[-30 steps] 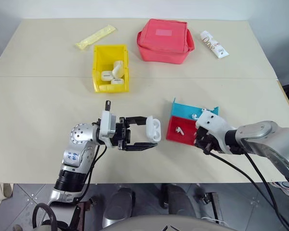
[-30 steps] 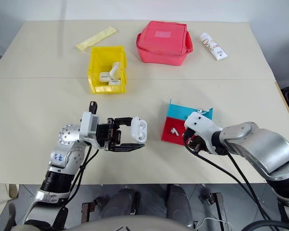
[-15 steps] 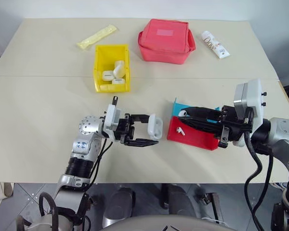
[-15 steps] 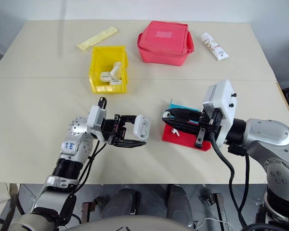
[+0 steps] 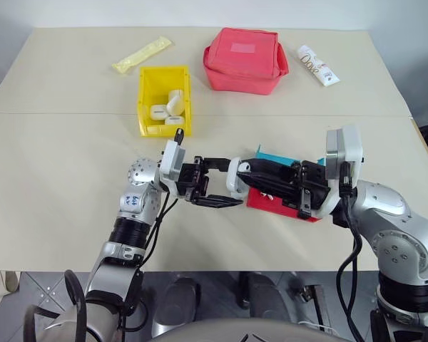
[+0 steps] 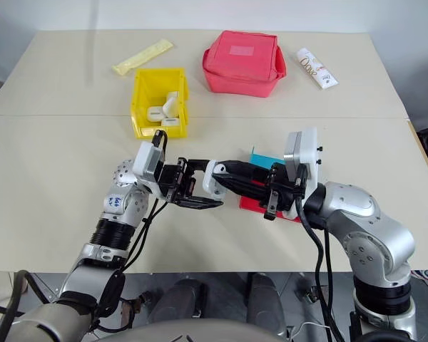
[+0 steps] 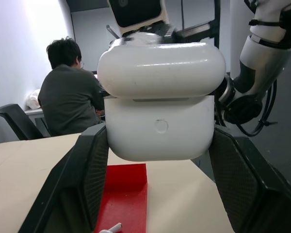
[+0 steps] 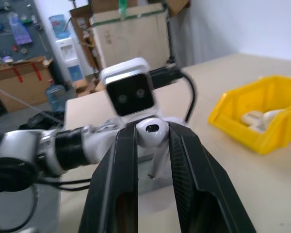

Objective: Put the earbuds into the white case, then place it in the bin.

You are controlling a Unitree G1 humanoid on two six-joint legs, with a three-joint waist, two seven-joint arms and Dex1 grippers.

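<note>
My left gripper (image 5: 232, 182) is shut on the white case (image 7: 160, 104), held above the table sideways, its lid ajar. My right gripper (image 5: 244, 174) reaches in from the right, its tips right at the case. It is shut on one of the earbuds (image 8: 152, 133), whose stem hangs between the fingers (image 8: 122, 160). Another earbud (image 7: 109, 228) lies in the red tray. The yellow bin (image 5: 164, 100) stands farther back to the left with several white cases inside.
A red tray (image 5: 260, 200) and a blue tray (image 5: 268, 154) lie under my right gripper. At the back are a red fabric pouch (image 5: 245, 60), a yellow packet (image 5: 141, 55) and a white tube (image 5: 317, 65). A person (image 7: 68, 102) sits beyond the table.
My right gripper has lifted off the trays with an earbud, turned level and swung left up to the case. My left gripper has kept its grip and edged a little toward it.
</note>
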